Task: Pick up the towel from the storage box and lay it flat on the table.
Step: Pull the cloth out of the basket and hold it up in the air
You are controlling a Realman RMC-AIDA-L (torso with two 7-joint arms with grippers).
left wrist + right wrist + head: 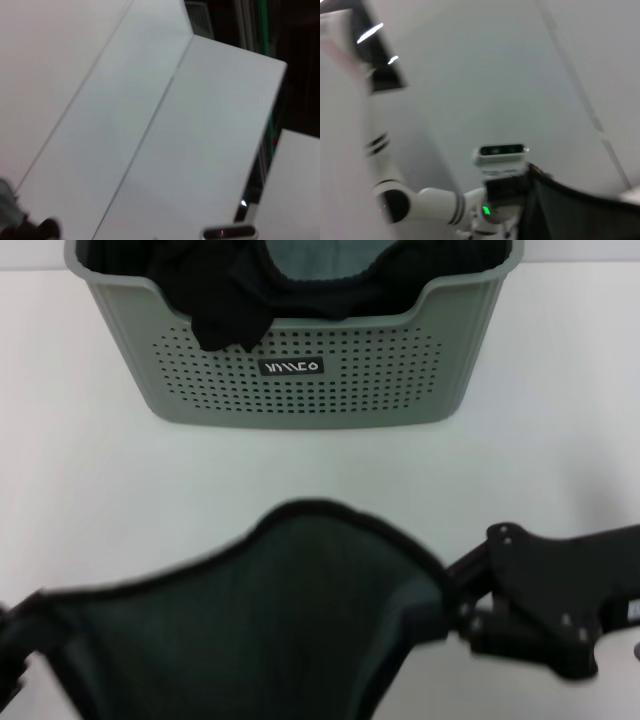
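towel [260, 620] spread between both grippers, above table [80, 480].
right gripper [450, 615] clamps one corner; left grip unclear. risk: corner slips, cloth bunches.

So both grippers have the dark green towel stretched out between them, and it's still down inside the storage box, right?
Not quite. The towel is held stretched between the left gripper and right gripper, but it is out of the storage box, in front of it over the table. The head view shows this.
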